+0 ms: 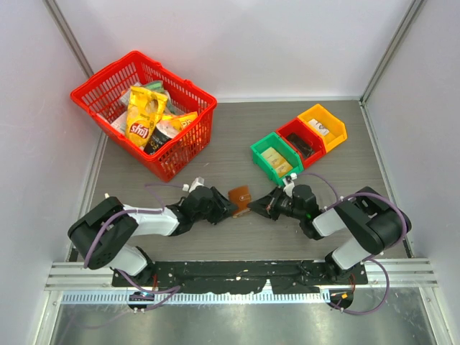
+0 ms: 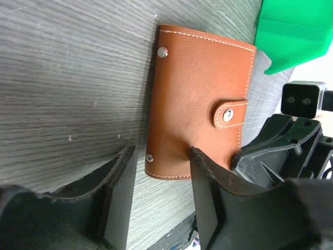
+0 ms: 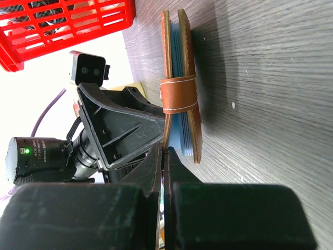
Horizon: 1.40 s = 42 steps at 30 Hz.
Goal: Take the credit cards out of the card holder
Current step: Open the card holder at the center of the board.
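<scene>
Leather card holder point(image 2: 200, 99) closed, blue-grey leaves point(image 3: 177, 57) within; left jaws apart, right jaws tight on it.

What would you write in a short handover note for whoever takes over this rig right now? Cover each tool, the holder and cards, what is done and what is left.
Left tool: open, straddling one end of the holder; contact unclear.
Right tool: appears shut on the edge of the holder's upper cover.
Holder: held tilted above the table between the two tools, tab snapped shut.
Cards: still inside the holder.
Done: holder reached and gripped on one side.
Left: unsnap the tab, open the holder, pull the cards out.
</scene>
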Motion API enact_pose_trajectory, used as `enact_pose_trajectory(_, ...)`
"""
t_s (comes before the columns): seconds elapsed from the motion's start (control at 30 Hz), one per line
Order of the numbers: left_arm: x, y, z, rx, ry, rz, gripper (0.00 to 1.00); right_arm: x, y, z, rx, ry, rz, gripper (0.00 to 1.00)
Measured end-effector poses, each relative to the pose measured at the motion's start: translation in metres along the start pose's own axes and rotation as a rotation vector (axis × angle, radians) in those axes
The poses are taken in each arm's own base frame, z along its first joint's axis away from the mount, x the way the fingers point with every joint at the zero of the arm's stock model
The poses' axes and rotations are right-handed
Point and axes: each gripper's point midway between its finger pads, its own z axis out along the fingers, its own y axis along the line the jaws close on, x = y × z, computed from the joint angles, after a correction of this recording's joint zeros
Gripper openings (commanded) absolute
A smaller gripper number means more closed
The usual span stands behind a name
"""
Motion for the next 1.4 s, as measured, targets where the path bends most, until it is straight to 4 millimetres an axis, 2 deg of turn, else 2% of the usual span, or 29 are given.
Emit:
enact_pose_trajectory(0.07,0.0,0.003,0.0,-0.003,0.0,-0.003,0.48,0.001,-0.001,-0.001,0.008,0.002,-0.005,0.01)
enact_pose_trajectory(0.17,0.001,0.002,-0.001,0.005,0.002,-0.004,0.66,0.002,-0.003,-0.002,0.015,0.003,-0.01,0.01)
enact_pose_trajectory(0.23,0.001,-0.004,-0.001,0.027,0.003,-0.009,0.74,0.002,-0.001,-0.003,0.012,0.003,-0.01,0.01)
enact_pose_trajectory(0.33,0.001,-0.011,-0.001,0.05,0.007,-0.026,0.76,0.002,0.001,-0.003,0.003,0.003,-0.003,0.01)
enact_pose_trajectory(0.43,0.003,-0.012,-0.002,0.061,0.017,-0.034,0.74,0.001,0.005,-0.003,-0.008,0.001,0.007,0.01)
enact_pose_trajectory(0.6,0.008,-0.01,-0.003,0.092,0.04,-0.085,0.66,0.001,0.014,-0.005,-0.031,-0.004,0.011,0.01)
enact_pose_trajectory(0.73,0.011,-0.008,-0.005,0.105,0.055,-0.123,0.64,0.003,0.011,-0.009,-0.025,-0.003,0.019,0.01)
enact_pose_trajectory(1.0,0.011,-0.022,-0.009,0.168,0.063,-0.165,0.47,0.004,0.017,-0.013,-0.047,-0.008,0.018,0.01)
enact_pose_trajectory(1.2,0.008,-0.024,-0.016,0.189,0.048,-0.184,0.24,0.004,0.018,-0.015,-0.04,-0.012,0.009,0.01)
enact_pose_trajectory(1.33,0.004,-0.028,-0.021,0.213,0.032,-0.183,0.09,0.006,0.011,-0.018,-0.006,-0.007,-0.005,0.01)
enact_pose_trajectory(1.4,0.004,-0.032,-0.024,0.227,0.03,-0.176,0.02,0.008,0.005,-0.019,0.028,-0.001,-0.031,0.1)
